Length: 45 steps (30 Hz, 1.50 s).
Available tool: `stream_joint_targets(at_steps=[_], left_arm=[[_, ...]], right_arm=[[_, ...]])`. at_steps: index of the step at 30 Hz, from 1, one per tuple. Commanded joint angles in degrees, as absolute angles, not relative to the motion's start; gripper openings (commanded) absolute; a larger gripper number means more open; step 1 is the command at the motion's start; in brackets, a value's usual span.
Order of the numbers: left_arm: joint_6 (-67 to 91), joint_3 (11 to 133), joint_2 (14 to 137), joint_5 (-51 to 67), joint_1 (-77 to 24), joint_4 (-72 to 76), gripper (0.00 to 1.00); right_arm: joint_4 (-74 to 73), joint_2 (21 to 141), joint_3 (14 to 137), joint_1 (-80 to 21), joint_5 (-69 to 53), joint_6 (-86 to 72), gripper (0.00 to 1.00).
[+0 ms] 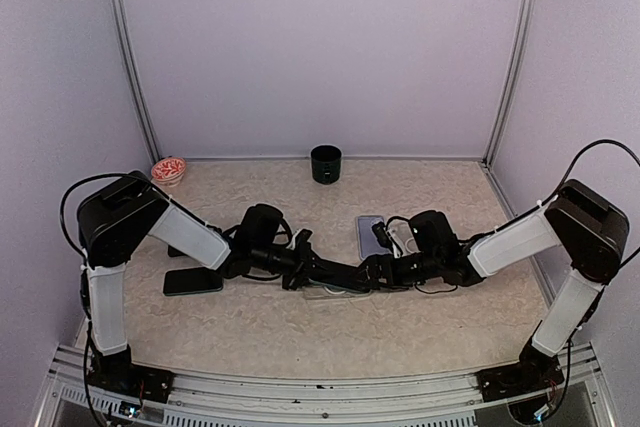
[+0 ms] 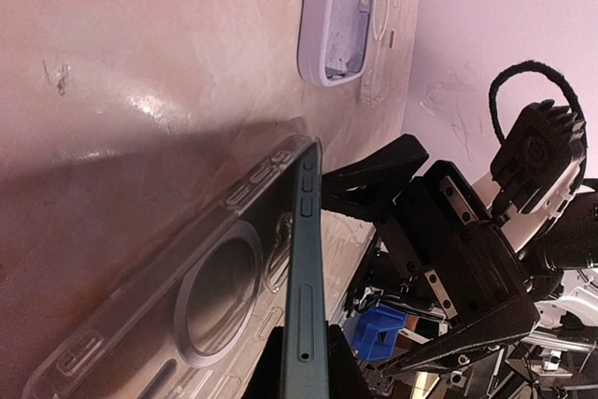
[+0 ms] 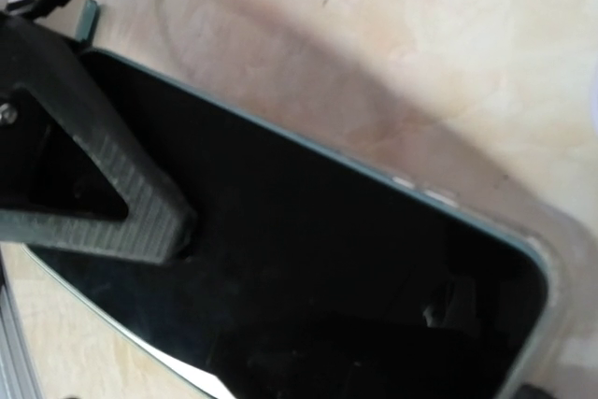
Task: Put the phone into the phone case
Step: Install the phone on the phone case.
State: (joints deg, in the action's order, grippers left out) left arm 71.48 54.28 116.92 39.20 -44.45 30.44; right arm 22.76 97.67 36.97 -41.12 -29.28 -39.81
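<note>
Pinching left end of phone (image 2: 306,259) with left pincer (image 2: 305,368), pressed together on thin edge. Holding that end lifted off clear phone case (image 2: 177,310); right end seated in corner of phone case. Resting one finger (image 3: 105,201) of right pincer (image 1: 373,272) on black screen, pincer spread wide over right end of phone case. Lying flat on desk (image 1: 420,337), under both pincers. Behind phone case, slightly right: lilac case (image 1: 370,235) beside another clear case (image 1: 403,237). Left of phone case: second dark phone (image 1: 193,280). Far behind phone case: black cup (image 1: 326,163); far behind-left: small bowl (image 1: 168,169).
</note>
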Motion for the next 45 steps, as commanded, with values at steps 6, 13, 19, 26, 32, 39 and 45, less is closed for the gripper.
stream_joint_targets(at_steps=[6, 13, 19, 26, 32, 39, 45], left_arm=[[77.4, 50.6, 121.5, 38.6, -47.6, 26.3, 0.0], [79.7, 48.5, 121.0, 35.8, -47.3, 29.8, 0.0], [79.6, 48.7, 121.2, 36.8, -47.1, 34.7, 0.0], [73.6, 48.9, 118.7, 36.6, -47.0, 35.1, 0.0], [70.8, 48.1, 115.9, 37.1, -47.0, 37.0, 0.0], [69.1, 47.0, 112.9, 37.1, -47.2, 39.8, 0.0], [69.0, 46.7, 111.2, 37.3, -47.3, 42.6, 0.0]], right_arm=[[23.9, 99.1, 39.4, -45.8, -35.5, -40.0, 0.98], [23.8, 99.5, 40.4, -47.2, -36.5, -39.8, 0.98], [23.1, 99.3, 41.0, -47.4, -36.9, -39.3, 0.98], [18.0, 96.2, 42.3, -47.0, -34.9, -36.8, 1.0], [15.8, 92.9, 42.0, -43.9, -34.8, -36.3, 1.0], [13.5, 90.1, 41.0, -40.0, -34.8, -34.8, 1.0], [12.5, 90.1, 40.6, -38.4, -34.5, -34.3, 1.0]])
